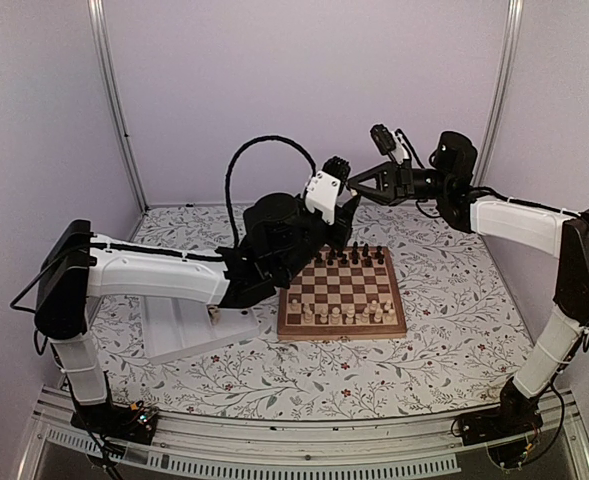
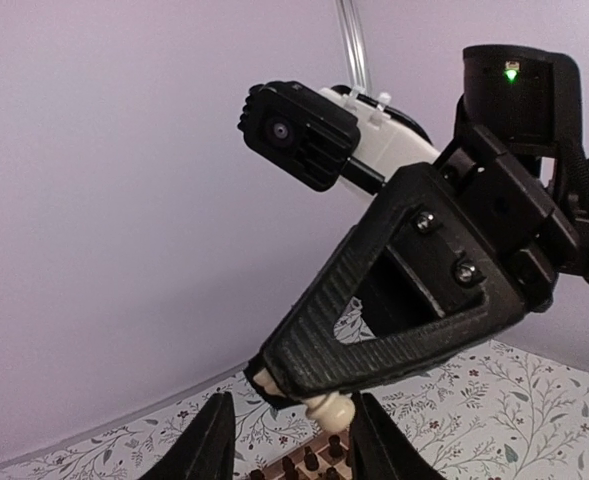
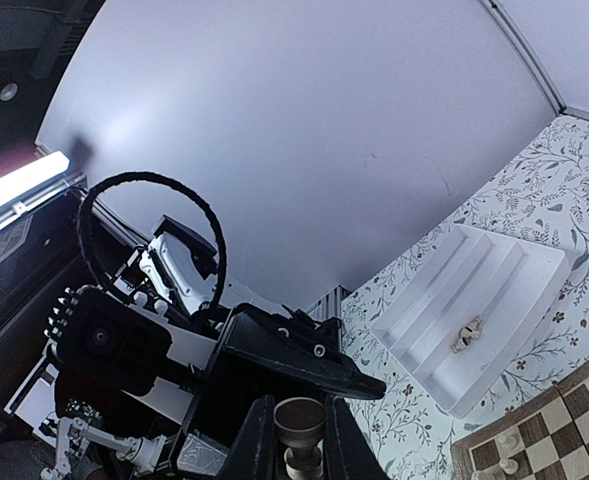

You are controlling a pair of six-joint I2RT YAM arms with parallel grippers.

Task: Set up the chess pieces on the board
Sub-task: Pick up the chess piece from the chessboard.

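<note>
Lying nearest on the floral table cloth, the white compartment tray with one pale chessman resting in a slot. Sitting just right of it, the board, pale chess pieces standing along its near rows and dark chessmen lining the far edge. Hovering above the board's far edge, meeting tip to tip: the right gripper pinching a cream piece between nearly closed fingers, and the left gripper standing half parted, fingers flanking that piece, contact not being clear. Rising behind, the plain lilac wall
</note>
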